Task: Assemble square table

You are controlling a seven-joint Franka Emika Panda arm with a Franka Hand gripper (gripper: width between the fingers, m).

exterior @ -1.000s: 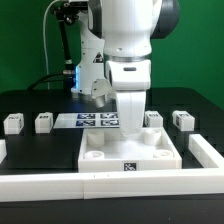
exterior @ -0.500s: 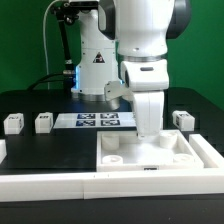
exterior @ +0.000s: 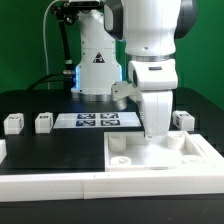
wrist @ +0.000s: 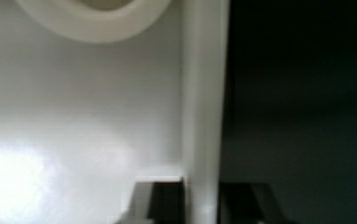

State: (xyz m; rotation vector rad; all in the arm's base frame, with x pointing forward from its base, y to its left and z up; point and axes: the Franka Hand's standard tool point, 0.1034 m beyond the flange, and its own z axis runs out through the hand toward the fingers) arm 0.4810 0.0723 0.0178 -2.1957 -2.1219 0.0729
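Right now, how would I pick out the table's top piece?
Find the black table. At its front, toward the exterior view's right, lies the square tabletop. It alone is a wide rimmed slab; the legs are small blocks.

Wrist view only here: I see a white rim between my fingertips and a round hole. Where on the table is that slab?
Observer: The tabletop sits in the corner of the white border bars, at the exterior view's right.
Operator: Which rim am I on?
Observer: The gripper is at the rim farthest from the exterior camera.
Operator: Loose legs?
Observer: Three legs show: two at the exterior view's left, one at its right; the arm may hide a fourth.
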